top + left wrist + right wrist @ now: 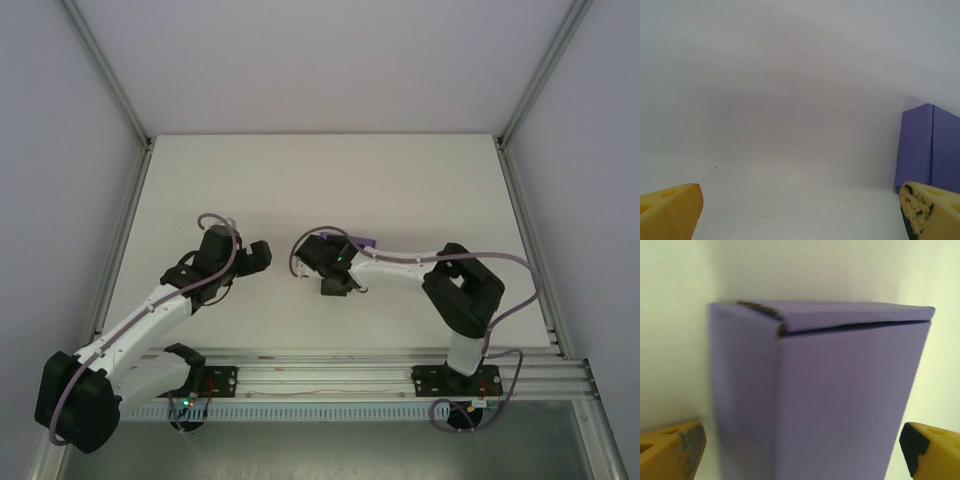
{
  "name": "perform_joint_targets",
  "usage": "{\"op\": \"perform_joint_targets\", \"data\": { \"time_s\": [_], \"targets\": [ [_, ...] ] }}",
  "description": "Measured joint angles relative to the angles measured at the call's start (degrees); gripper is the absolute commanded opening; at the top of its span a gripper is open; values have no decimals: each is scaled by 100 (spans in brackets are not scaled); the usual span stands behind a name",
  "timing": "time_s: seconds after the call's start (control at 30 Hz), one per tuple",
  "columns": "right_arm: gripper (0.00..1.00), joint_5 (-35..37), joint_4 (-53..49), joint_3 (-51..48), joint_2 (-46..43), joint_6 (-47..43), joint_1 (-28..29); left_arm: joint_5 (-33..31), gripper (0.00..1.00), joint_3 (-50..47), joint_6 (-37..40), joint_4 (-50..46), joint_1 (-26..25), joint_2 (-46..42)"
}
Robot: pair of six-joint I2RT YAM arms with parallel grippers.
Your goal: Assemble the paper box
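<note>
Right gripper (pixel 800 445) straddles the paper box (pixel 840 390), jaws wide, clamping nothing; left gripper (pixel 800 207) (equally wide, empty) sits beside it. Closing step, likely: next, press its top flush.

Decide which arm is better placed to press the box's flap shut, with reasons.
Right: the box sits centred ahead of its open jaws, flap gaping slightly. The left jaws have it off to one side.

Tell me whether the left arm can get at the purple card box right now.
Probably yes. The left hand is open, and white table lies between it and the purple card box, off to its right. The right hand straddles the box, so that side may be crowded.
</note>
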Motion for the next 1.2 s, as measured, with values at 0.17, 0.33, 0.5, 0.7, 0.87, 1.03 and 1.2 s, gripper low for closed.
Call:
{"op": "perform_joint_targets", "data": {
  "time_s": [0.17,0.33,0.5,0.7,0.87,1.03,1.2],
  "targets": [
    [100,-544,-302,-87,-507,111,-7,120,100,-7,2,63,-2,2],
    [100,-846,-179,-442,-1084,295,-153,308,100,-114,22,223,-2,2],
    [100,-990,365,-756,-1799,1128,-861,35,100,-199,87,321,0,-151],
    [100,-658,1244,-1040,-2846,3075,-2487,-968,100,-199,420,592,35,-446],
    [100,-402,1779,-1670,-3464,4819,-4236,-1945,100,-452,881,1305,470,-337],
    [100,28,2868,-2968,-3508,5263,-4970,-2105,100,-1005,1482,2470,1626,131],
    [100,103,4221,-4065,-3287,5071,-4981,-1941,100,-1375,1930,3904,2481,691]
  ]
}}
